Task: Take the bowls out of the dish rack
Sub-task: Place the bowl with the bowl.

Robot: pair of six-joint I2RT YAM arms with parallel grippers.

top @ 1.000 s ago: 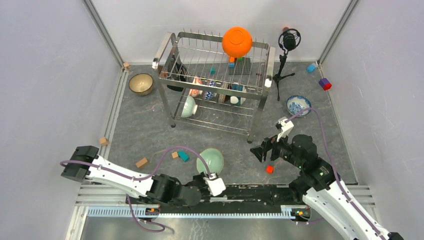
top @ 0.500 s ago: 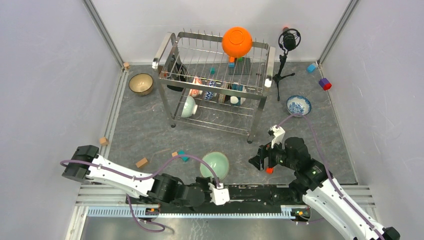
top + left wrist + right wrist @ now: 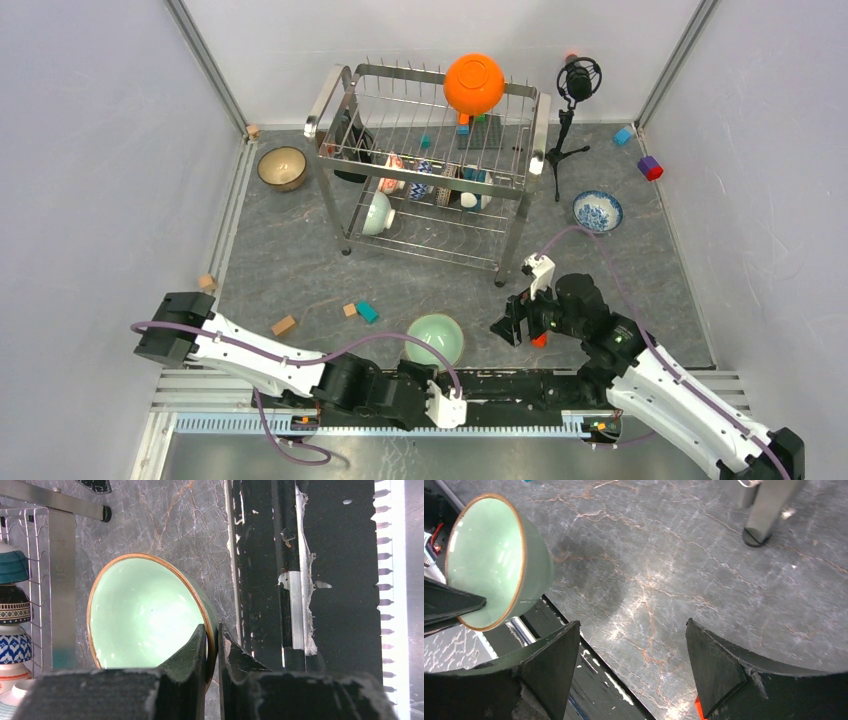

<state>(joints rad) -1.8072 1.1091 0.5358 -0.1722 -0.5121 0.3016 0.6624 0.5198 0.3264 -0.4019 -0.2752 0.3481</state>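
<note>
The left gripper (image 3: 210, 632) is pinching the rim of the pale green glazed round bowl (image 3: 145, 610), holding it tilted just ahead of its fingers. This is probably the handover to the right gripper. The black base rail (image 3: 260, 580) is running just beside its outer finger. The right gripper (image 3: 631, 625) is hanging spread and empty. The shiny steel wire dish rack (image 3: 513, 238) is standing well ahead.

Bowls (image 3: 378, 213) in dish rack (image 3: 541, 118), bowl (image 3: 436, 338) before it
</note>
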